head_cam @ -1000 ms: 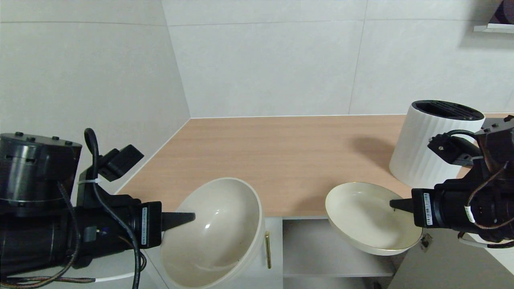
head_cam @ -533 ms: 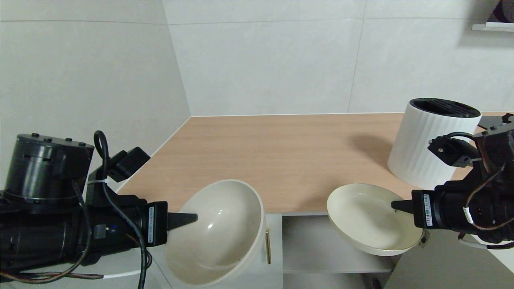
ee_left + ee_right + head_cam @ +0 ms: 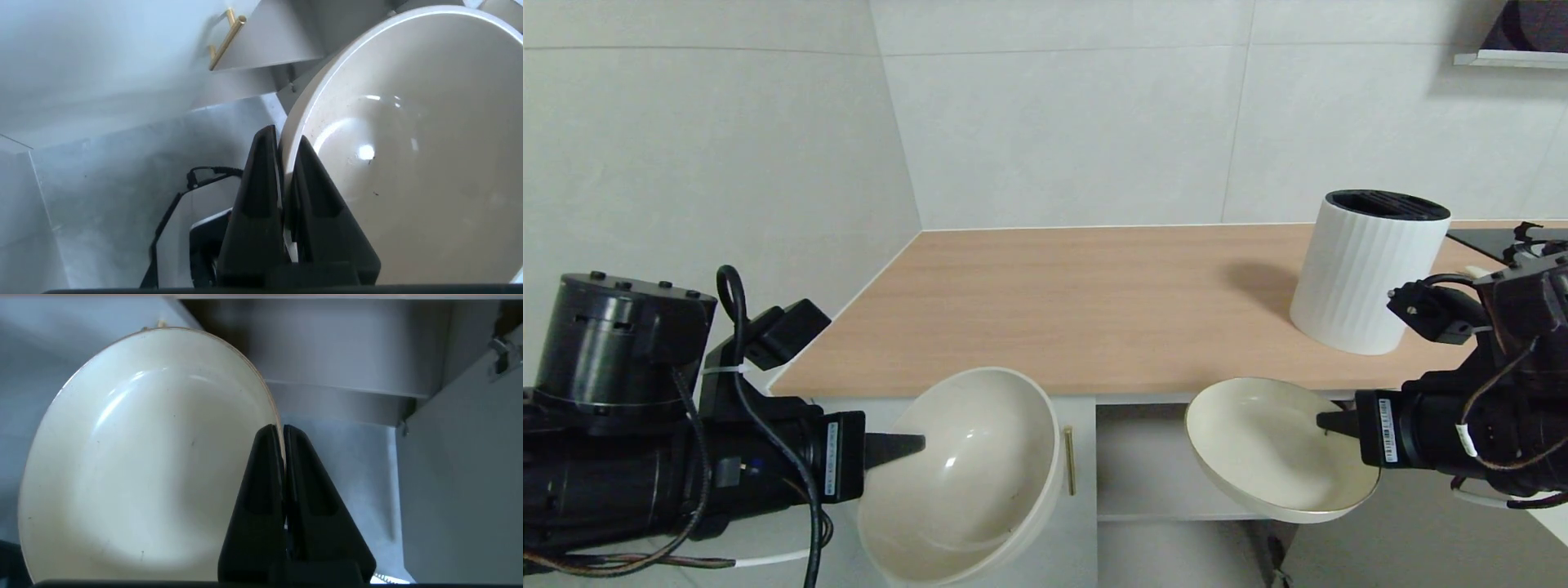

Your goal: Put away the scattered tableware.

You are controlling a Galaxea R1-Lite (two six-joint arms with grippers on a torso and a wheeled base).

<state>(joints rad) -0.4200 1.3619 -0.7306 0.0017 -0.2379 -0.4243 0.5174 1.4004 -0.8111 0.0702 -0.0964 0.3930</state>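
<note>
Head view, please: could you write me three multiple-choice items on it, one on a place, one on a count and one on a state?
1. Where does the white ribbed container stand?
A. In the cabinet. B. On the wooden counter. C. On the floor.

2. How many dishes do the two arms hold in all?
A. One. B. Two. C. Three.

3. How is the left gripper?
A. Open, holding nothing. B. Shut on a spoon. C. Shut on the rim of the bowl.

Key:
1 B: it stands upright on the counter, toward the robot's right.
2 B: the left gripper holds the bowl, the right gripper the plate.
3 C: its fingers pinch the rim in the left wrist view.
</note>
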